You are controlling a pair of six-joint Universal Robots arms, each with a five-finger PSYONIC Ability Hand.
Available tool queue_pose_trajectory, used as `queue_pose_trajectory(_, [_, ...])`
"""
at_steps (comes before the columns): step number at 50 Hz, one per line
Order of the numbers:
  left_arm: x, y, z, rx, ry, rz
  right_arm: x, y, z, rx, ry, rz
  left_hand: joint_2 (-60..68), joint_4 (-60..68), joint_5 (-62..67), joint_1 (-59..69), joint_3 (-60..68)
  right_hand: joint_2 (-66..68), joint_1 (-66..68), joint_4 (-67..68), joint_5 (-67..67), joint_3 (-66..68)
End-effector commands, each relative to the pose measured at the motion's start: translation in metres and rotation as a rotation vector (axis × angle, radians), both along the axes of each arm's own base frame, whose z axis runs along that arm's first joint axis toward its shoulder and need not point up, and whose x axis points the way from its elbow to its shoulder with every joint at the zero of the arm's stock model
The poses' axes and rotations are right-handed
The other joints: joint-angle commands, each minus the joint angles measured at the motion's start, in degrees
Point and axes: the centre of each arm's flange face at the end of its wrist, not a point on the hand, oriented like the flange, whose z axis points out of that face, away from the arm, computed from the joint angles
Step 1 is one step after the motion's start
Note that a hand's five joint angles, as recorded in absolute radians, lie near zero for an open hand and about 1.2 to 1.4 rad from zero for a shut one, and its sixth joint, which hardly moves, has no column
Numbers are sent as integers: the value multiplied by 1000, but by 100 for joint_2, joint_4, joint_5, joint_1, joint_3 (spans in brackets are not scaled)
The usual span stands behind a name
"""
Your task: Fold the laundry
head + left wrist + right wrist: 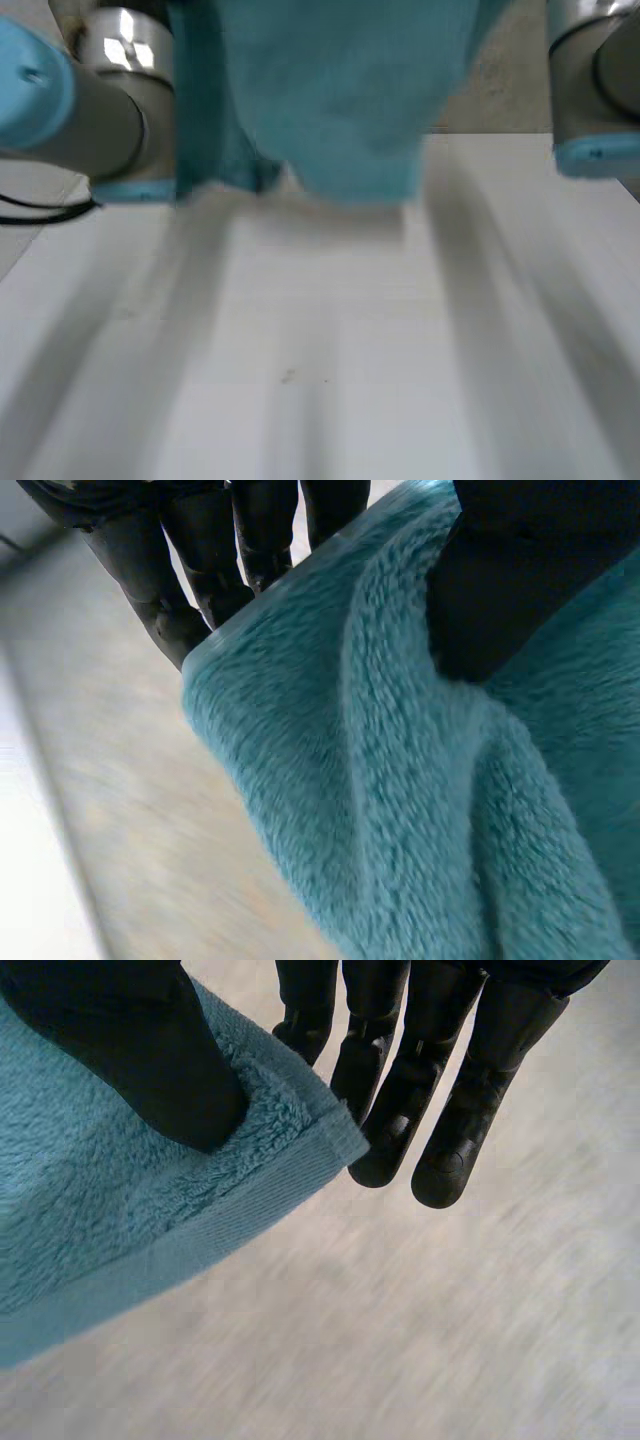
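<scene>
Above one table [330, 380], one teal towel [340, 90], thumb-pinched by both left hand [500, 590] and right hand [125, 1045]

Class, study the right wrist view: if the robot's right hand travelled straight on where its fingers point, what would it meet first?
Probably the concrete wall: past the fingers of the right hand, which pinches a corner of the fluffy teal towel, just that pale surface lies, though depth is unclear.
</scene>
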Motion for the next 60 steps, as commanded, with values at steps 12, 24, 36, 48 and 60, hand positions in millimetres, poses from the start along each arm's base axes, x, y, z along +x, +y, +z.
queue_pose_trajectory(12, [25,89,-165,611,-249,37,0,51,-131,408,227,115,1125,1175,1538,1361,1161,1234,2385,1164,1362,1197])
queue_pose_trajectory(24, [17,155,-232,918,-326,-70,-20,68,-225,736,340,83,1125,1175,1538,1361,1161,1234,2385,1164,1362,1197])
queue_pose_trajectory(36, [3,196,-220,1131,-231,-216,-58,53,-238,780,307,-17,560,610,973,796,596,1234,2385,1164,1362,1197])
queue_pose_trajectory(48, [5,166,-201,1147,-185,-207,-60,49,-241,717,287,-21,-5719,-5668,-5306,-5483,-5683,1234,2385,1164,1362,1197])
queue_pose_trajectory(60, [40,63,-182,1027,-329,-259,-57,51,-245,724,295,-11,-5534,-5484,-5121,-5298,-5498,1234,2385,1164,1362,1197])
